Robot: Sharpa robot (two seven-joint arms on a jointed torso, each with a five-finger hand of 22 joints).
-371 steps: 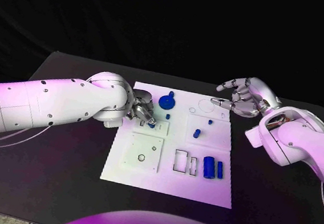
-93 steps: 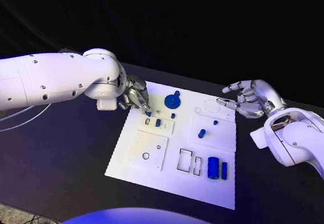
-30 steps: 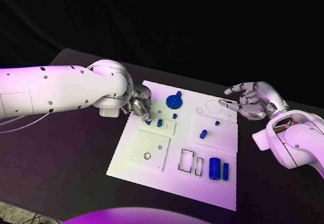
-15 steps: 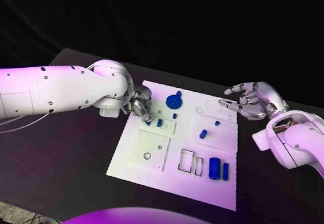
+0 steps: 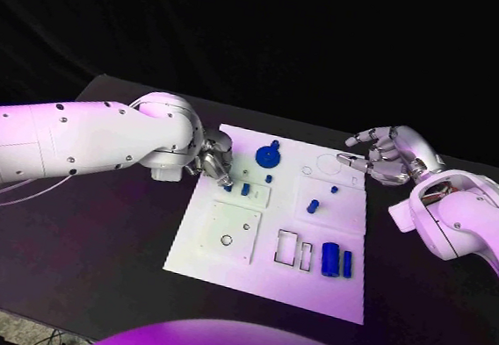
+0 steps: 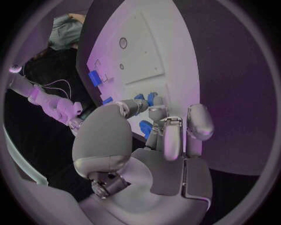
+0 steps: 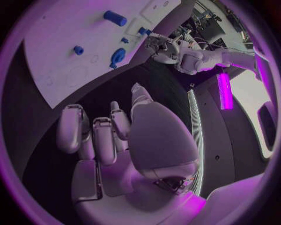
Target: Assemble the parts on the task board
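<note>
Two robot hands in play, only the left is working. Left robot hand (image 5: 215, 165) sits at the board's 9–10 o'clock edge, fingers closed round a small blue part (image 6: 145, 126), fingertips low over the small socket plate (image 5: 244, 191) with the short blue peg (image 5: 244, 189). Versus half a second ago it has barely moved, just a slight nudge inward, so my read is fine alignment before seating, not yet inserted.

Right robot hand (image 5: 383, 155) hovers off the board's 1–2 o'clock corner over the worktop (image 5: 436, 291), fingers curled, empty, unchanged from earlier.

White board (image 5: 308, 288) hasn't shifted. Parts on it:
- blue round knob (image 5: 267, 154) at 12 o'clock
- loose blue peg (image 5: 312, 206) near centre
- blue cylinders (image 5: 336, 261) at 4 o'clock beside empty rectangular slots (image 5: 292, 249)

Most slots unfilled; task early.
</note>
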